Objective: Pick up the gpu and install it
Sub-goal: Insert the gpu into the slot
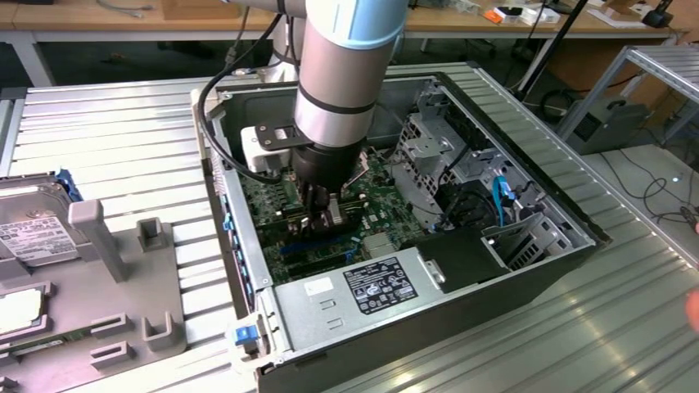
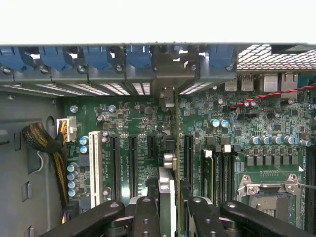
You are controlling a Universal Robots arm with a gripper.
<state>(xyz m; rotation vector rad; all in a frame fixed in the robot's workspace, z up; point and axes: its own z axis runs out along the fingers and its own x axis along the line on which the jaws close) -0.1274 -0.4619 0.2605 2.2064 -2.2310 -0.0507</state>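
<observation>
Inside the open black computer tower case [image 1: 546, 246], lying on its side on the ribbed metal table [image 1: 110, 131], the grey-and-blue robot arm [image 1: 344, 74] is being reached down over the green motherboard [image 1: 377, 205]. From the exterior view, the black gripper [image 1: 326, 221] is being seen low among the slots, its load hidden. From the wrist view, the thin flat gpu [image 2: 170, 148], edge-on with its silver metal end bracket, is being gripped between the black fingers [image 2: 145, 217], the jaws being held partly closed on it. The card is being held upright over the black expansion slots [image 2: 132, 165], well to the right of the white slot [image 2: 95, 168]. At the exterior view's left, a silver hard drive with a white label [image 1: 33, 229] is being left on the grey parts holder [image 1: 120, 246].
</observation>
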